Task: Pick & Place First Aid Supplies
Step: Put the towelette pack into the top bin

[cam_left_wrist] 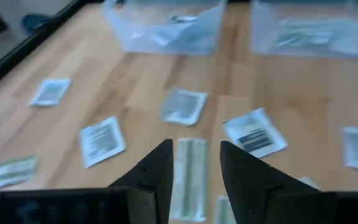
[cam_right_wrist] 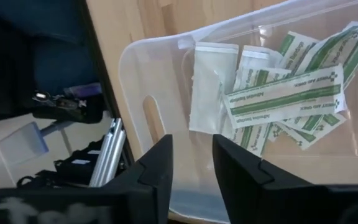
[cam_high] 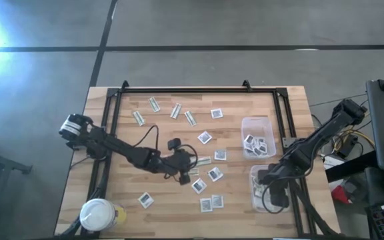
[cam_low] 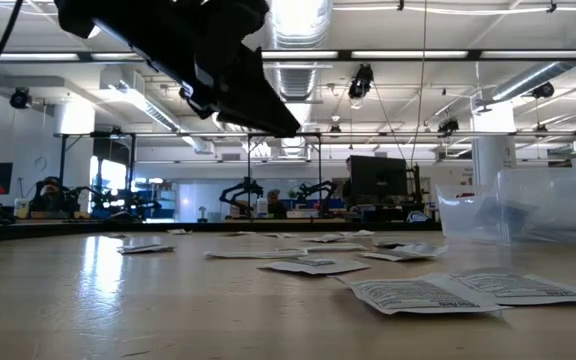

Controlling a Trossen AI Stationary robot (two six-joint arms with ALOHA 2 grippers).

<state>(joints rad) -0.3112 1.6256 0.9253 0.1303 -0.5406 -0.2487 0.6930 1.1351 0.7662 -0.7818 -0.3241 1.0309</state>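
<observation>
Square white packets (cam_high: 205,137) and narrow green-and-white strips (cam_high: 176,111) lie flat and scattered on the wooden table (cam_high: 159,207). My left gripper (cam_high: 184,175) hangs open over the middle of the table. In its wrist view a green strip (cam_left_wrist: 190,168) lies on the wood below the gap between its fingers (cam_left_wrist: 196,144), with square packets (cam_left_wrist: 102,140) around it. My right gripper (cam_high: 270,193) stands open above the near clear tub (cam_high: 257,200). Through its gap (cam_right_wrist: 191,140) I see that tub's pile of strips (cam_right_wrist: 284,96). It holds nothing.
A second clear tub (cam_high: 245,125) with square packets stands just beyond the near one at the table's right. A white-lidded round jar (cam_high: 99,215) sits at the near left corner. A black frame rail (cam_high: 199,89) runs along the far edge and down both sides.
</observation>
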